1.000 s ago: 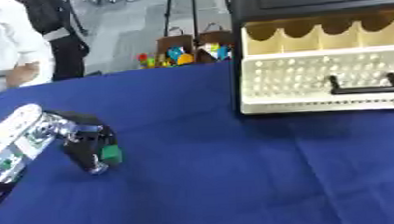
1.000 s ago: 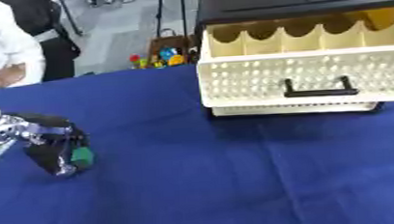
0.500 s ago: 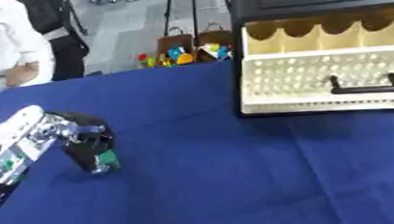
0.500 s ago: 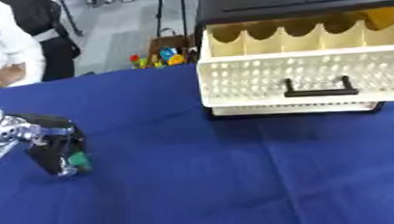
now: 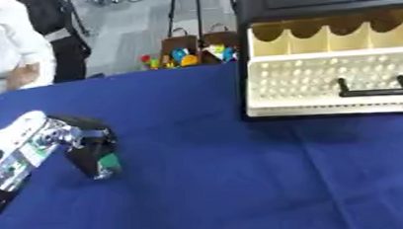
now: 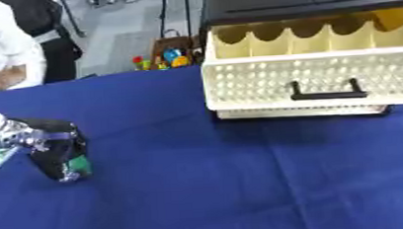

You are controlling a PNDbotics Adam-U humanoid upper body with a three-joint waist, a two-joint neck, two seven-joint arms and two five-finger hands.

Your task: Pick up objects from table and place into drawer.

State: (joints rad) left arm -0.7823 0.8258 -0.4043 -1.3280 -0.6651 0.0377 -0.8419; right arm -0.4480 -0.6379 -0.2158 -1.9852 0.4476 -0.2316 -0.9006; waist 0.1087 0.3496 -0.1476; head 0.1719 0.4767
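A lab or demo hall: blue-clothed table (image 5: pixel 243 183), grey floor (image 5: pixel 131 36), tripod legs (image 5: pixel 186 11).

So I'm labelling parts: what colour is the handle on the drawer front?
Black, against the cream perforated drawer; the handle shows best in the right eye view.

L hand (image 5: pixel 84 148) near-left on table (image 5: pixel 243 183), drawer (image 5: pixel 333 82) far-right

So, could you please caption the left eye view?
Left hand curled on small green object on blue tablecloth, cream perforated drawer open.
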